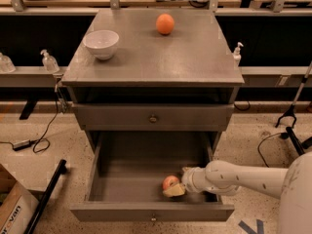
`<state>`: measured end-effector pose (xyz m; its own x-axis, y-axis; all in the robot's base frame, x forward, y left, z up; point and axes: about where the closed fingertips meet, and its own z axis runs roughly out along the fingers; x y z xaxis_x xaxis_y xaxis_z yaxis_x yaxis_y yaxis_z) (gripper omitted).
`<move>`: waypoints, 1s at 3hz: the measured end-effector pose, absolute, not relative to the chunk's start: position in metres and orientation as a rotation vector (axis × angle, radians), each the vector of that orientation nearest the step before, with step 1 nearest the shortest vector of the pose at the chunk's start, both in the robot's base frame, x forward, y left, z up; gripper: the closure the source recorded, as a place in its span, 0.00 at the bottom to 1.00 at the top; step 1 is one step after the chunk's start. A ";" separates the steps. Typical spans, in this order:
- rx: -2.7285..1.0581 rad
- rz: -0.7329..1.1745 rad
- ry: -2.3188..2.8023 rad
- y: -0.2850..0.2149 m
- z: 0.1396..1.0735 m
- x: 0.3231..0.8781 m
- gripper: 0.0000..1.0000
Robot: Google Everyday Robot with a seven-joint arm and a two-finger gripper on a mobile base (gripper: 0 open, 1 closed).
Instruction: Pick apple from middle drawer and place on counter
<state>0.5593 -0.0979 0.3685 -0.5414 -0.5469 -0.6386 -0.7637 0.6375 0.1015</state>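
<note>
The apple (170,181) is sitting low in the open middle drawer (151,211), toward the front and right of centre on the drawer floor, just behind the front wall. The gripper (175,188) is reaching in from the right on the end of the white arm (243,178) and is pressing right up against the apple's near, lower side. Whether it is clamping the fruit or only resting around it, I cannot tell.

The apple is looking like a light, firm load (small and round, red with a paler patch), so weight is probably not going to be the trouble. Its skin is likely smooth and a little slippery, and a round body is apt to be rolling away or squirting out if it is being pinched off-centre. The sensible hold is across the widest part, at the equator, with contact on two opposite sides, and not up near the stem dimple, where the curve is falling away. It is stiff enough to be taking a moderate squeeze, though hard pressure is risking a bruise.

Up above, the counter tabletop (161,57) is carrying a white bowl (101,44) at the left and an orange (165,24) at the back, and the lift is needing to clear the drawer front above it on the way up.
</note>
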 end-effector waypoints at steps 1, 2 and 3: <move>-1.005 0.481 2.304 -0.102 0.363 0.559 0.42; -1.003 0.469 2.283 -0.100 0.372 0.558 0.65; -1.000 0.496 2.236 -0.093 0.400 0.558 0.88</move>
